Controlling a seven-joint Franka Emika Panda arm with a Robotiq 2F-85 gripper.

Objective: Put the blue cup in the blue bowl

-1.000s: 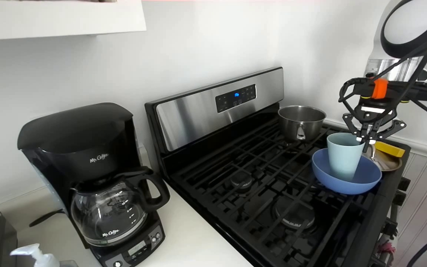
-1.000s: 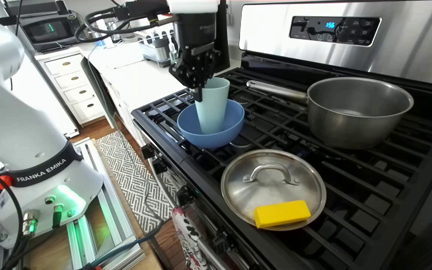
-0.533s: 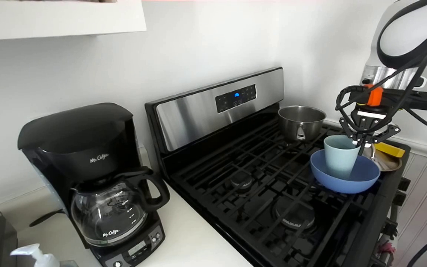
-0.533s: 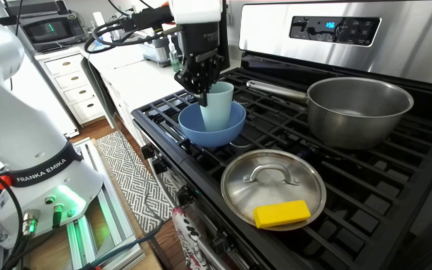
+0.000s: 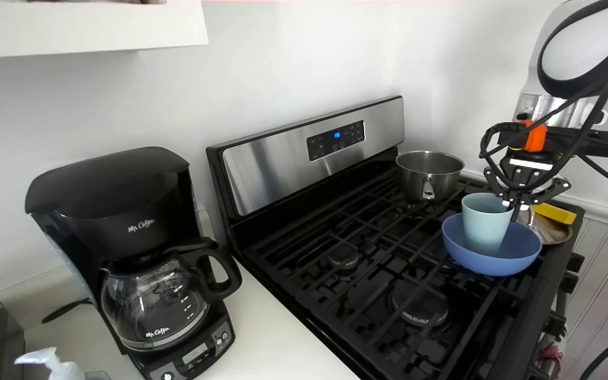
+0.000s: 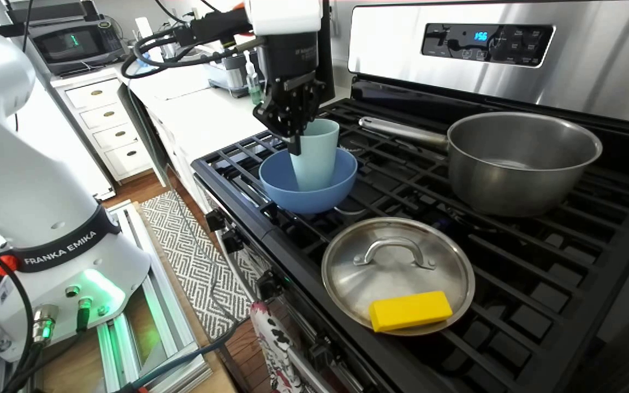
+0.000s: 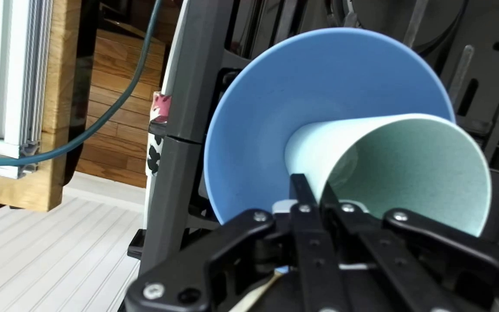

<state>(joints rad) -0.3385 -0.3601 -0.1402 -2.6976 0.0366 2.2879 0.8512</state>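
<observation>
The pale blue-teal cup (image 5: 484, 229) stands nearly upright with its lower part inside the wide blue bowl (image 5: 457, 249). The bowl sits on the stove grate near the front edge. Both also show in an exterior view, the cup (image 6: 317, 161) and the bowl (image 6: 306, 203). My gripper (image 5: 515, 207) is shut on the cup's wall at the rim. In the wrist view, one finger of the gripper (image 7: 313, 185) is inside the cup (image 7: 409, 167) and one outside. The cup's base lies over the floor of the bowl (image 7: 249, 125); whether it bears on it, I cannot tell.
A steel pot (image 6: 511, 185) stands at the back of the stove, its handle pointing toward the bowl's side. A steel lid (image 6: 347, 284) with a yellow block (image 6: 410, 311) lies beside the bowl. A coffee maker (image 5: 114, 190) stands on the adjoining counter.
Over the first half second my gripper and the cup move down and slightly sideways, and the bowl shifts slightly. Since then almost nothing moves. The gripper stays shut on the cup.
</observation>
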